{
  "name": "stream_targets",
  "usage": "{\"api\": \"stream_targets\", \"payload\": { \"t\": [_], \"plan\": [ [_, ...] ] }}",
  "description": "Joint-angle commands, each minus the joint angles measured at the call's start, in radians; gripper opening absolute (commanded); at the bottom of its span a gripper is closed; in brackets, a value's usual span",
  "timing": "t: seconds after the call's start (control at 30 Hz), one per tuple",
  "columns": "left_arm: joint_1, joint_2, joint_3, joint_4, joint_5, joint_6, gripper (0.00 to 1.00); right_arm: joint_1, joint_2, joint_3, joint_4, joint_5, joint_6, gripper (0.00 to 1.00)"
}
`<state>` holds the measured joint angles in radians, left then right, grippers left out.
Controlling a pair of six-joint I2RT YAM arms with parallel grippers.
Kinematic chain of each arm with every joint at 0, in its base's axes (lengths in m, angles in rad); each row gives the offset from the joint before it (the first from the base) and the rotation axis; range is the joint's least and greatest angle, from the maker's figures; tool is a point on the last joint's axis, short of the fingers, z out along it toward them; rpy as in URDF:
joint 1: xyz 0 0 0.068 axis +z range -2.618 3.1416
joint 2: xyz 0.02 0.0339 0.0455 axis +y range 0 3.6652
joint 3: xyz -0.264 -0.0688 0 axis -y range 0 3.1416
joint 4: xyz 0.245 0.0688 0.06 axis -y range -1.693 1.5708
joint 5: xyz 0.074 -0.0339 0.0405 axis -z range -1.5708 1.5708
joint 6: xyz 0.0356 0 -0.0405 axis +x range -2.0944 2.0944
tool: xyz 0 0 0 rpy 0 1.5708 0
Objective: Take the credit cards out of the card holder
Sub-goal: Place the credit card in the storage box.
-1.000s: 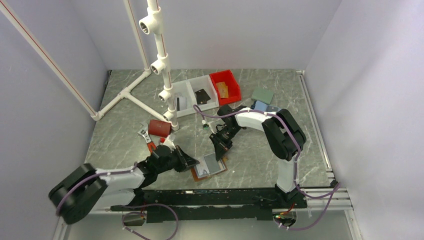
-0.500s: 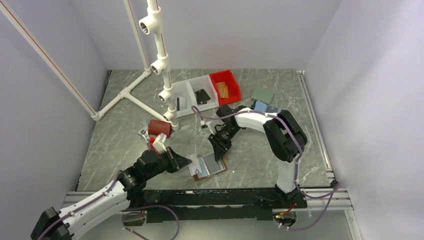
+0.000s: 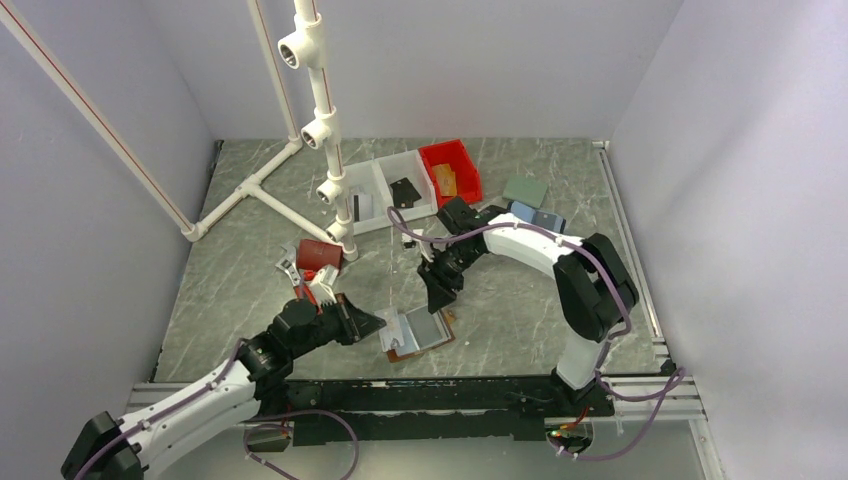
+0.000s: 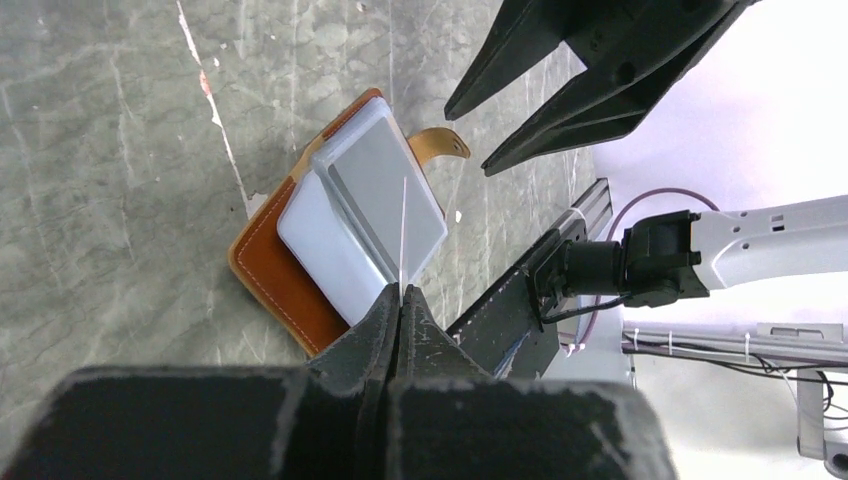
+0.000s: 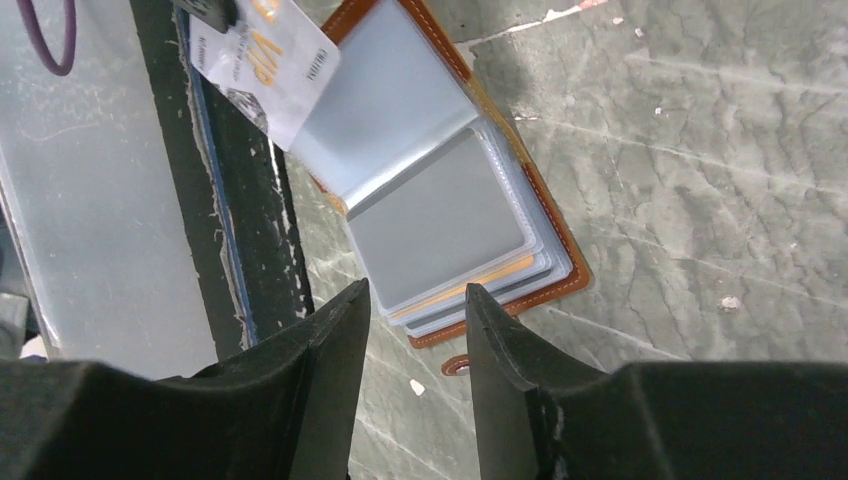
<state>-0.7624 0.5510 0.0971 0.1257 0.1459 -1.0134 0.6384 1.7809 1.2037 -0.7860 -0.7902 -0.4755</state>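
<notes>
The job looks partly done. The left hand (image 4: 400,295) is clenched on one thin, stiff white card (image 5: 265,60) with printed lettering, and the card appears free of the card holder (image 3: 418,335). The holder lies open on the table (image 3: 230,290), near its front edge and between the two arms. The right hand (image 3: 437,300) hovers just above it, fingers apart, grasping nothing. A flat grey card (image 5: 440,235) shows in the top sleeve, and how many sit beneath cannot be told. The cover is brown stitched leather with a small strap. The sleeves are glossy clear plastic, and the table is marbled grey.
</notes>
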Motion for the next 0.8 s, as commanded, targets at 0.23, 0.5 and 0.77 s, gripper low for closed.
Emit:
{"api": "stream_targets", "payload": {
  "t": [0.23, 0.5, 0.77],
  "plan": [
    [0.002, 0.067, 0.038, 0.220, 0.077, 0.047, 0.00, -0.043, -0.090, 0.021, -0.071, -0.205, -0.103, 0.47],
    [0.001, 0.106, 0.051, 0.311, 0.090, 0.047, 0.00, -0.071, -0.097, 0.026, -0.098, -0.313, -0.121, 0.48],
    [-0.006, 0.184, 0.058, 0.426, 0.080, 0.038, 0.00, -0.073, -0.089, 0.022, -0.100, -0.379, -0.115, 0.49]
  ]
}}
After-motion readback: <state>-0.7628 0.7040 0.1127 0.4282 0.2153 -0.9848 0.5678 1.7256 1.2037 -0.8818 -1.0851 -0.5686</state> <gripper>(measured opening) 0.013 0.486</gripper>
